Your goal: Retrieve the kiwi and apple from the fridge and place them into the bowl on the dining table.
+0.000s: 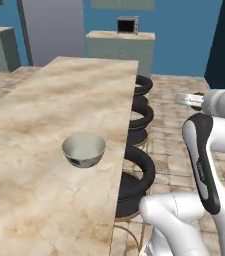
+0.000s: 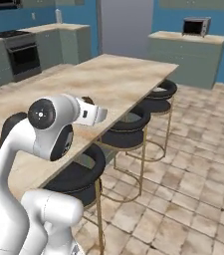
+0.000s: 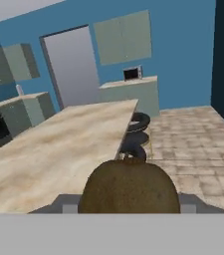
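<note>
Tool (image 3: 128,209) clamped on kiwi (image 3: 128,188), beside desk (image 1: 59,100) edge. Bowl (image 1: 84,149) upright on desk, apart from tool.

kiwi (image 3: 128,187) cut off at its lower part by the grey band in the hand view, fingertips hidden beside it; in the left base view the gripper (image 1: 198,101) is mostly hidden behind the arm's own wrist, kiwi there just a dark sliver; dining table (image 1: 44,150) cut by left and bottom edges; nearest stool (image 1: 134,185) partly under the table edge; bowl (image 1: 84,149) inside plainly empty.
</note>
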Robot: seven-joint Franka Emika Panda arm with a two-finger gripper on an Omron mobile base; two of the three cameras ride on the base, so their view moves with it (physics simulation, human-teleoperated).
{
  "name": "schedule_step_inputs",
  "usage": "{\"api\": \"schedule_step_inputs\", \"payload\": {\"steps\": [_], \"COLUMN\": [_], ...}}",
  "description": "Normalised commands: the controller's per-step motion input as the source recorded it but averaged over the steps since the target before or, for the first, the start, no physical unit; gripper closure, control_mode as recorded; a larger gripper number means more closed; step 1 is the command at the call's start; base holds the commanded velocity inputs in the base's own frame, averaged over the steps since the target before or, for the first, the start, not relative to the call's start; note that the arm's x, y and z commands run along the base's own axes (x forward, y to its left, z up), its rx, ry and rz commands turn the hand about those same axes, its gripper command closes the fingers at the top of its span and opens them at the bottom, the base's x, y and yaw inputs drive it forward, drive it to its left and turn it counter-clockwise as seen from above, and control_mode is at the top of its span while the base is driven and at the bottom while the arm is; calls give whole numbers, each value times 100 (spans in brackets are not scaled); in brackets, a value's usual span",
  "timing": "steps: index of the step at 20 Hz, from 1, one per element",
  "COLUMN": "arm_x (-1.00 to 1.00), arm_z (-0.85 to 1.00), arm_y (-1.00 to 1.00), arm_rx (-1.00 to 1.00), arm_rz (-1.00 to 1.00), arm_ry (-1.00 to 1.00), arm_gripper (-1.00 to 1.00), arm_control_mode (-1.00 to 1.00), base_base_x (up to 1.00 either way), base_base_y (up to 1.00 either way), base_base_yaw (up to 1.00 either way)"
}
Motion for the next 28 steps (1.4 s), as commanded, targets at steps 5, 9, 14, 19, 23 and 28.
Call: {"api": "schedule_step_inputs", "payload": {"steps": [5,9,14,19,23,28], "arm_x": [0,0,0,0,18,45], "arm_z": [0,0,0,0,-1,-39], "arm_y": [0,0,0,0,6,48], "arm_rx": [0,0,0,0,0,-2], "arm_rz": [0,0,0,0,0,1], "arm_ry": [0,0,0,0,0,14], "arm_gripper": [100,100,100,100,100,100], "arm_control_mode": [100,100,100,100,-100,-100], "base_base_x": [72,74,74,62,20,0], "base_base_y": [0,0,1,15,2,0], "base_base_yaw": [72,71,64,29,0,0]}}
